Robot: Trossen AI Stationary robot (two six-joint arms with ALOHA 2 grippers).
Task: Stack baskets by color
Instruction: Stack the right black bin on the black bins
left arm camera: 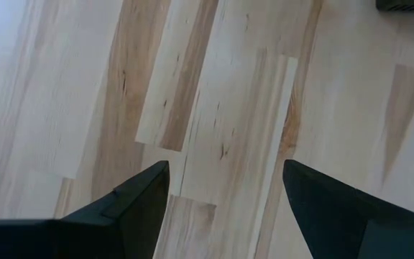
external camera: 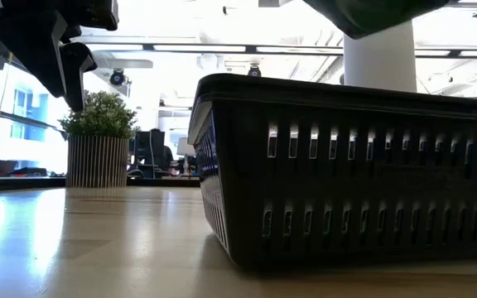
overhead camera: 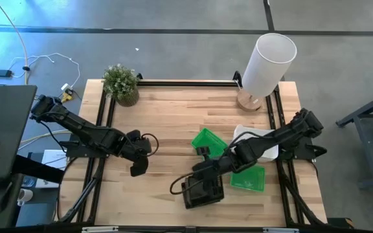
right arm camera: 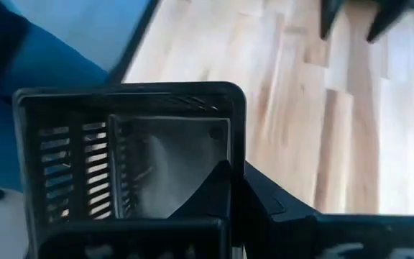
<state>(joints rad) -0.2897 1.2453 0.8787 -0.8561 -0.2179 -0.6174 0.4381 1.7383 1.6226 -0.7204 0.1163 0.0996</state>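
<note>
Open-plan office: ceiling strip lights (external camera: 222, 50), desks with monitors (external camera: 149, 145).

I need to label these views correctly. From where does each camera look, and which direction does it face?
High: above, facing straight down; table, both arms.
Low: table height, facing level; black basket, plant; left gripper overhead.
Left wrist: over bare wood; open left gripper.
Right wrist: right gripper shut on the black basket's wall.
Shared: that basket shows in high, low and right wrist views.
</note>
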